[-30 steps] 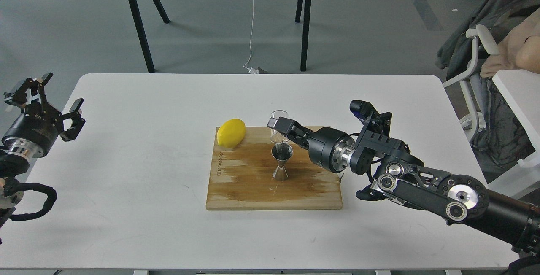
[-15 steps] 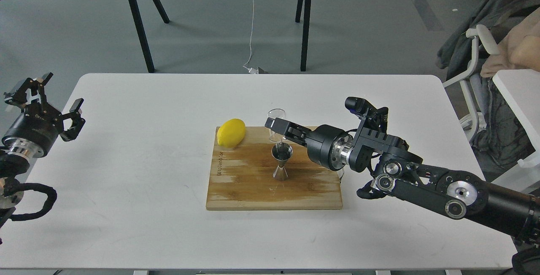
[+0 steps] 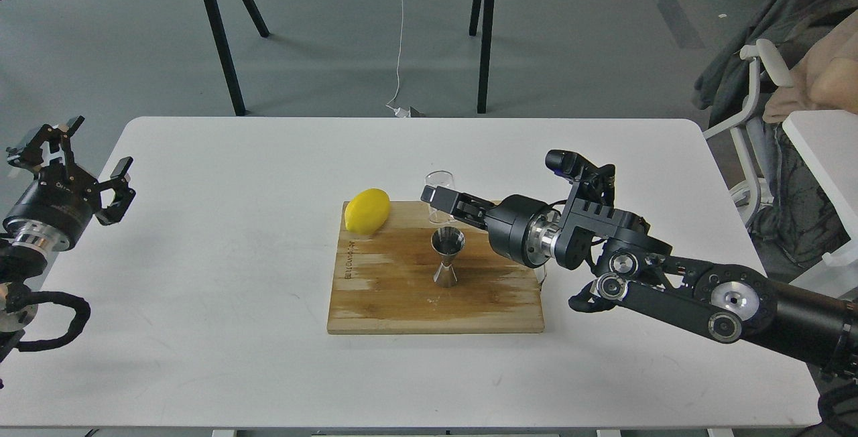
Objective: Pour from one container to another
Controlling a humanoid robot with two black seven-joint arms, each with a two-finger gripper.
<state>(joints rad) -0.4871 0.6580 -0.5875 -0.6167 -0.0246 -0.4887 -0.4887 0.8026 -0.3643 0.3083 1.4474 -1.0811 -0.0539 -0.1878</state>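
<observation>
White rectangular desk point(image 3: 221, 330) carries a wooden rectangular cutting board point(image 3: 375, 303) near its middle. Shiny stainless-steel hourglass-shaped jigger point(image 3: 447, 257) stands upright on the board, roughly centre, mouth up. Small clear round glass cup point(image 3: 439, 182) shows upright against the board's far edge, apart from the jigger; whether its base rests on the wood or is lifted can't be told. Right end effector point(image 3: 436, 197) reaches in from the right, black fingers pointing left, clamped on the glass cup around its lower part, with the cup's rim showing above the finger. So the cup is in the grip at the fingertips, and the jigger sits apart from those fingertips, not touched. Yellow oval lemon point(image 3: 366, 210) lies on the board's far left corner, left of the cup, well clear of the fingers. Left end effector point(image 3: 90, 169) hangs over the desk's far left edge, fingers spread apart, holding nothing, well away from the board. Black metal trestle legs point(image 3: 221, 41) stand on the grey floor behind the desk.
</observation>
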